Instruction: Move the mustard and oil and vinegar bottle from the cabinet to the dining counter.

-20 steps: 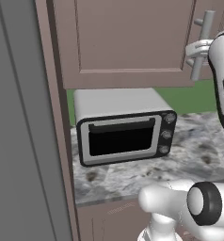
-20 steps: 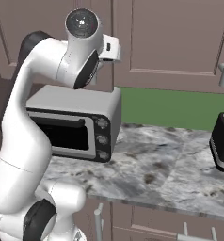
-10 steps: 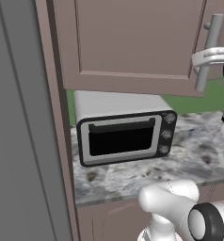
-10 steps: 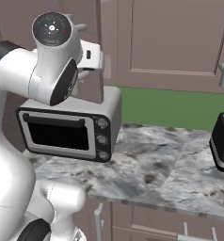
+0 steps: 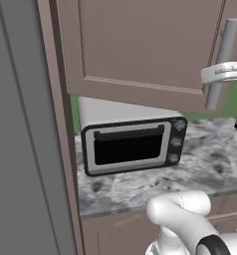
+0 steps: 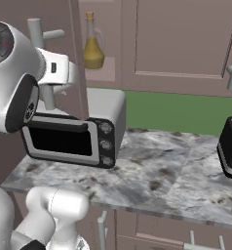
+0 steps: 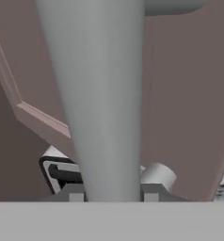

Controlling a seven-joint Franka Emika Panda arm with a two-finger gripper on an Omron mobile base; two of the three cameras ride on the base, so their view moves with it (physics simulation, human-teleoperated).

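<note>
Gripper [image 7: 113, 196] is clamped shut on the cabinet door's handle [image 7: 100, 94]. Oil bottle [image 6: 93, 43] is seen right of that door; an over-swung door could slip from the grip.

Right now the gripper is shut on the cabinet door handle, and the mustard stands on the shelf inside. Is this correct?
Not quite. The gripper is shut on the handle, but the right base view shows the oil and vinegar bottle on the cabinet shelf, not the mustard.
</note>
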